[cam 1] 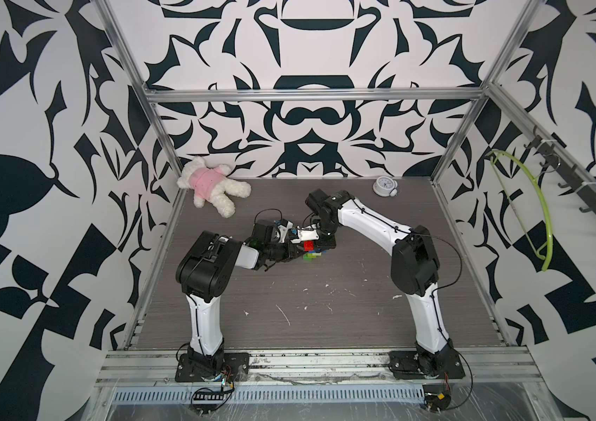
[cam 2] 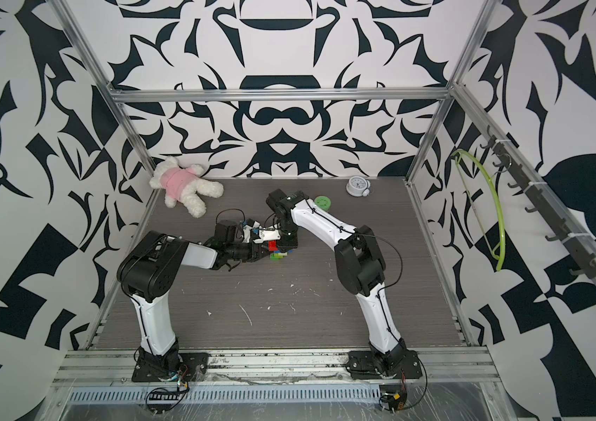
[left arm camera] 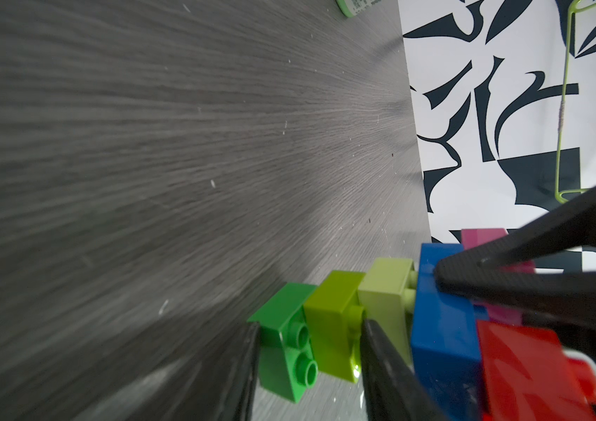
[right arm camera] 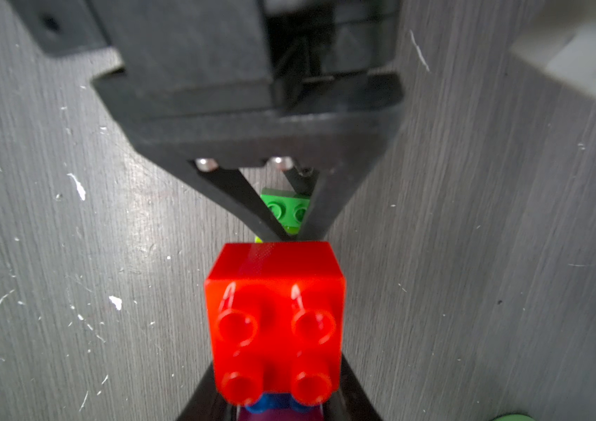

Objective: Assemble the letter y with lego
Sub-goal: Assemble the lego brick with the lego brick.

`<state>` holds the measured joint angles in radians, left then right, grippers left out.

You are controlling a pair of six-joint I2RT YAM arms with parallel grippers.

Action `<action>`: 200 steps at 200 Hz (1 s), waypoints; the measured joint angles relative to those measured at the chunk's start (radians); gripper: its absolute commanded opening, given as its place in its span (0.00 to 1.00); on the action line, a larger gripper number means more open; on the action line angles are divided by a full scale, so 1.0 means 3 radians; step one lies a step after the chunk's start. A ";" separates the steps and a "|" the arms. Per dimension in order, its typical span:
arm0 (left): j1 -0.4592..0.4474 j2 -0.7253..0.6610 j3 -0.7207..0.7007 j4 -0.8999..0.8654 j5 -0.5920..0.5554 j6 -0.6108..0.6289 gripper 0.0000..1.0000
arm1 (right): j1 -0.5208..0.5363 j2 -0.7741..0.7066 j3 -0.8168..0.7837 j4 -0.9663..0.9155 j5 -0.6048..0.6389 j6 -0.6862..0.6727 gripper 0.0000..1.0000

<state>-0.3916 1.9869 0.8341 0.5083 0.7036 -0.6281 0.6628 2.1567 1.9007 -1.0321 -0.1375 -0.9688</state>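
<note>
The letter y (cam 1: 311, 251) hangs low over the table between both arms, lying sideways. In the left wrist view its parts run in a row: green brick (left arm camera: 281, 328), lime brick (left arm camera: 332, 317), paler lime brick (left arm camera: 384, 291), blue crossbar (left arm camera: 442, 328), then the red brick (left arm camera: 522, 364) and pink brick (left arm camera: 482, 237). My left gripper (left arm camera: 309, 326) is shut on the stem, one finger against the green brick and one against the lime one. My right gripper (right arm camera: 278, 364) is shut on the prong end beside the pink brick, with the red brick (right arm camera: 274, 313) in front of it.
A white teddy in pink (cam 1: 212, 189) lies at the back left. A small clock (cam 1: 384, 186) stands at the back right, and a round green tub (cam 2: 322, 202) sits behind the right arm. A lime hanger (cam 1: 529, 211) hangs on the right wall.
</note>
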 measured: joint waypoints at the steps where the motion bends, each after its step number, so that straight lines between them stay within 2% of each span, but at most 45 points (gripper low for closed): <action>1: 0.0000 0.0000 0.0000 0.0000 0.0000 0.0000 0.47 | 0.0000 0.0000 0.0000 -0.0001 0.0000 0.0001 0.16; 200: 0.0000 0.0001 0.0000 0.0000 0.0000 0.0001 0.47 | 0.0022 0.0009 0.0000 0.0003 0.0042 0.0153 0.13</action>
<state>-0.3916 1.9873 0.8341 0.5083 0.7036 -0.6277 0.6693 2.1593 1.9007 -1.0313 -0.1249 -0.9230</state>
